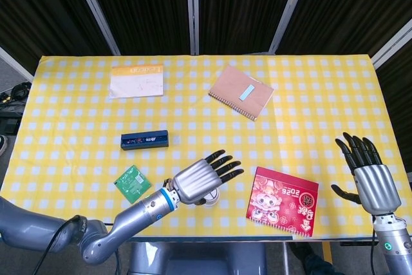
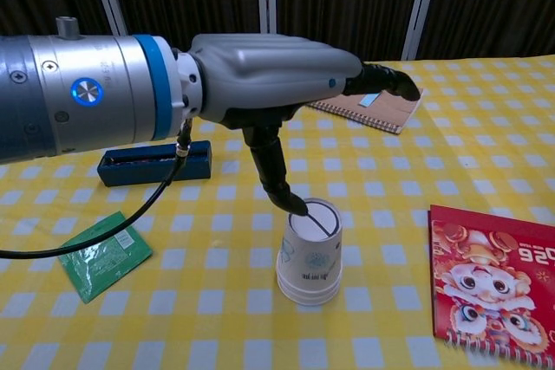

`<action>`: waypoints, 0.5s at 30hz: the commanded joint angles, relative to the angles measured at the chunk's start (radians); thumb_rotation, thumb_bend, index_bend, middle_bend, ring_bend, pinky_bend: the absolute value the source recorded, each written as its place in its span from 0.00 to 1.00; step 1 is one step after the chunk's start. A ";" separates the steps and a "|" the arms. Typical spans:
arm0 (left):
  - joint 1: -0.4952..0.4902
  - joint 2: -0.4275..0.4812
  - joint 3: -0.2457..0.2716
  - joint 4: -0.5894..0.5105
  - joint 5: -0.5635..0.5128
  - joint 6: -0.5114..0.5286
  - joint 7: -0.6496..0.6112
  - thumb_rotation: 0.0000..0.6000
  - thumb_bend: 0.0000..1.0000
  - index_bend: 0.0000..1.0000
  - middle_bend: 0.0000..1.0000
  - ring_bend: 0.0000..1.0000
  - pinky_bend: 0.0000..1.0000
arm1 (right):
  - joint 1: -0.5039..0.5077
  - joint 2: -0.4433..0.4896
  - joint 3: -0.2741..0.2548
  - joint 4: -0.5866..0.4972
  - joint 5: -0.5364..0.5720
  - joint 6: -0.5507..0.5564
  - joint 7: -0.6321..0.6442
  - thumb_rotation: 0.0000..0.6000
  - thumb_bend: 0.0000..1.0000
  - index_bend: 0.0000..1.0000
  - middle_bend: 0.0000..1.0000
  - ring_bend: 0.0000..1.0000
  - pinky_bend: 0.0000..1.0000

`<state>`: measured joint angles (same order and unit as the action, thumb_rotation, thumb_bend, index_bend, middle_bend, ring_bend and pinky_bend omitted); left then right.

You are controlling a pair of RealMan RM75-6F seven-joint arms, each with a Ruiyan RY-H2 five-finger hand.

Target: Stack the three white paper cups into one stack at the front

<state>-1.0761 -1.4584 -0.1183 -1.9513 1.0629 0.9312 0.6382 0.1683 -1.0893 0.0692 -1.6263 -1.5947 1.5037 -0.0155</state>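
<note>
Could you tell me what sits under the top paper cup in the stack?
Under the top paper cup, only stacked white rims show at the base of the upside-down stack, resting on the checked tablecloth. The cups' walls below are covered, so their number is unclear. The left hand hovers open above.

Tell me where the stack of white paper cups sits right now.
The cup stack stands upside down near the table's front edge, directly under the open left robot hand, between the green packet and the red calendar.
</note>
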 commanded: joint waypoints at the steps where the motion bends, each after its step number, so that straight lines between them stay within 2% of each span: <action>1: 0.054 0.018 0.011 0.001 0.035 0.060 -0.060 1.00 0.00 0.00 0.00 0.00 0.00 | -0.001 0.001 -0.001 0.000 -0.003 0.000 -0.001 1.00 0.00 0.00 0.00 0.00 0.00; 3: 0.097 0.023 0.021 -0.001 0.045 0.116 -0.085 1.00 0.00 0.00 0.00 0.00 0.00 | -0.001 0.002 -0.003 0.000 -0.006 -0.001 0.001 1.00 0.00 0.00 0.00 0.00 0.00; 9: 0.301 0.036 0.100 0.021 0.103 0.402 -0.105 1.00 0.00 0.00 0.00 0.00 0.00 | -0.003 0.005 -0.006 0.002 -0.019 0.004 0.006 1.00 0.00 0.00 0.00 0.00 0.00; 13: 0.469 0.114 0.181 0.019 0.155 0.597 -0.135 1.00 0.00 0.00 0.00 0.00 0.00 | -0.002 0.004 -0.008 -0.001 -0.029 0.008 -0.001 1.00 0.00 0.00 0.00 0.00 0.00; 15: 0.525 0.149 0.208 0.023 0.168 0.645 -0.152 1.00 0.00 0.00 0.00 0.00 0.00 | -0.002 0.004 -0.008 -0.003 -0.034 0.010 -0.005 1.00 0.00 0.00 0.00 0.00 0.00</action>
<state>-0.6702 -1.3774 0.0181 -1.9364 1.1818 1.4631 0.5228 0.1659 -1.0851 0.0617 -1.6282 -1.6274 1.5130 -0.0198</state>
